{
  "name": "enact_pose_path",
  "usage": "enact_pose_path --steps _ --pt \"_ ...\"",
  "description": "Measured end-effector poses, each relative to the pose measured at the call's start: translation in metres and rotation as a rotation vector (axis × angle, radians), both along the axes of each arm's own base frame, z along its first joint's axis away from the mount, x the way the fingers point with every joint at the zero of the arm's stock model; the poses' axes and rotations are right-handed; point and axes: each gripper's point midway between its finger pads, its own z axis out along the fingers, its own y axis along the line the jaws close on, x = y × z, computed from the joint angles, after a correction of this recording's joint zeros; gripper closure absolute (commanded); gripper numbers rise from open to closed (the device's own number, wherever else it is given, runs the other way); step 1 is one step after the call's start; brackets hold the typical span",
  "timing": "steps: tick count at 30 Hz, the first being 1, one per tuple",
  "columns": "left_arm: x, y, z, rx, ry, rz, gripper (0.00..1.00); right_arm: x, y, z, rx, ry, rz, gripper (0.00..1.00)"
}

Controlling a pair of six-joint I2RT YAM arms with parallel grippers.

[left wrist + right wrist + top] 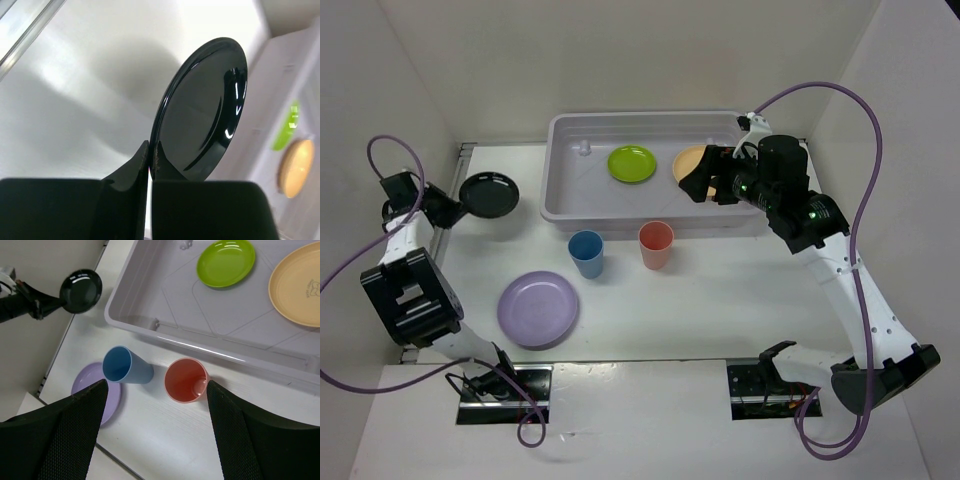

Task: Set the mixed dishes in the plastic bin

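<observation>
The plastic bin (570, 205) stands at the back middle and holds the lime-green plate (632, 163) and the yellow-orange plate (686, 160). My left gripper (453, 205) is shut on the rim of the black plate (490, 194), held above the table left of the bin; the plate also shows in the left wrist view (205, 120). My right gripper (705, 178) is open and empty above the bin's right end. The blue cup (586, 252), the coral-red cup (656, 244) and the lavender plate (538, 308) rest on the table in front of the bin.
White walls enclose the table on three sides. A metal rail (460, 160) runs along the left edge. Cables loop from both arms.
</observation>
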Motion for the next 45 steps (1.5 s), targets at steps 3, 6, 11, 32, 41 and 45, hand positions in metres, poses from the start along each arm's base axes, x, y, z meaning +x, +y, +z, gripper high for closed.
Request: enact_pose_path --steps 3,6,11,32,41,45 --pt "0.009 0.0 0.036 0.019 -0.081 -0.009 1.0 0.0 0.0 0.0 0.0 0.0 0.001 0.16" --pt "0.018 -0.009 0.073 0.025 -0.159 -0.026 1.0 0.0 0.0 0.0 0.001 0.0 0.002 0.16" --pt "0.054 -0.066 0.138 0.056 -0.3 -0.147 1.0 0.0 0.0 0.0 0.006 0.002 0.006 0.16" --pt "0.207 -0.269 0.102 0.023 -0.252 -0.57 1.0 -0.002 0.001 0.0 0.022 0.022 0.003 0.16" --pt "0.215 -0.299 0.07 0.02 -0.181 -0.652 1.0 -0.002 0.0 0.0 0.022 0.029 -0.01 0.16" --pt "0.22 -0.308 0.051 0.019 -0.145 -0.68 1.0 -0.003 0.0 0.002 0.023 0.024 -0.01 0.16"
